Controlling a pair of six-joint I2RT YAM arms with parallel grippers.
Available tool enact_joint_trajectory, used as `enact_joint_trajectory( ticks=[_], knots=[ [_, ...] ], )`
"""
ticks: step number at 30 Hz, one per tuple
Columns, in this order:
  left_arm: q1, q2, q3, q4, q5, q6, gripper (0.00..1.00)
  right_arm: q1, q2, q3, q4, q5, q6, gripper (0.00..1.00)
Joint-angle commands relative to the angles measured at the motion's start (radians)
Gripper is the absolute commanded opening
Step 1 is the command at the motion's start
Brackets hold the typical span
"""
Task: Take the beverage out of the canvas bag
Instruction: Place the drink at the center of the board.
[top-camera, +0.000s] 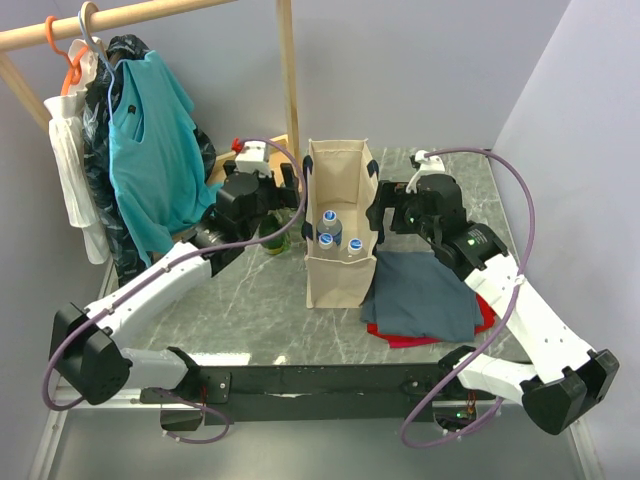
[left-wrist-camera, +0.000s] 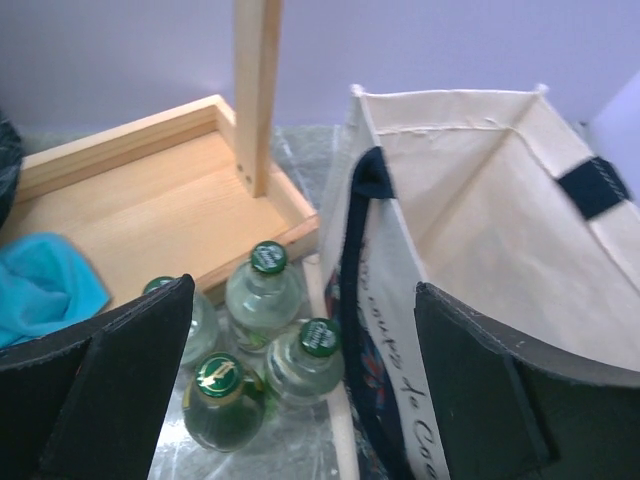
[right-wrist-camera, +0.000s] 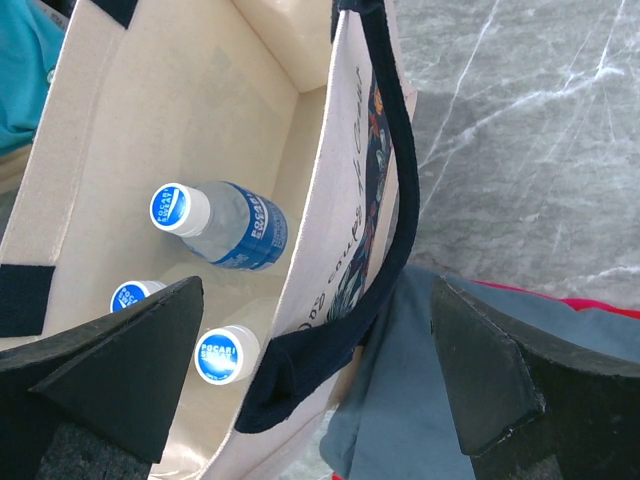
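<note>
- near right: folded grey-blue cloth (top-camera: 425, 290) lying on a red cloth (top-camera: 400, 338), right up against the bag's near-right corner, all on the marble table (top-camera: 240, 300)
- canvas bag (top-camera: 340, 285) stands upright mid-table btw the two arms, mouth open
- inside it, down at the bottom: 3 blue-capped bottles (top-camera: 330, 217), so the drinks are in the bag
- right gripper (right-wrist-camera: 318, 285): spread wide, gripping nothing. The bag's right wall + navy handle (right-wrist-camera: 403, 180) sit in the gap btw its jaws
- left gripper (left-wrist-camera: 302, 290): also spread wide w/ nothing held, the bag's left wall to the right of its jaws
- just left of the bag, outside it: a cluster of green-capped bottles (left-wrist-camera: 262, 290) on the table
- behind those: wooden tray (left-wrist-camera: 150, 190) w/ an upright wooden post (left-wrist-camera: 255, 90)
- far left: teal top (top-camera: 150, 150) hanging on a rack
</note>
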Motion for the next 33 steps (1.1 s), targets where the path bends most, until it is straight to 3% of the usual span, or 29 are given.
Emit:
enact_joint_trajectory(
  ticks=[1,16,22,33],
  knots=[
    [-0.004,-0.033,0.096,-0.066,0.127,0.024,0.96,-0.007,-0.027,-0.002,0.036,-0.003,0.005,1.0],
    [-0.006,0.046,0.308,-0.274,0.516,0.13,0.96,-0.007,-0.02,0.011,0.039,-0.015,0.008,1.0],
    [-0.006,0.066,0.313,-0.263,0.666,0.161,0.98,-0.008,-0.011,0.02,0.033,-0.009,0.002,1.0],
    [-0.006,0.268,0.579,-0.559,0.885,0.193,0.96,-0.007,-0.02,0.009,0.039,-0.015,0.008,1.0]
  ],
)
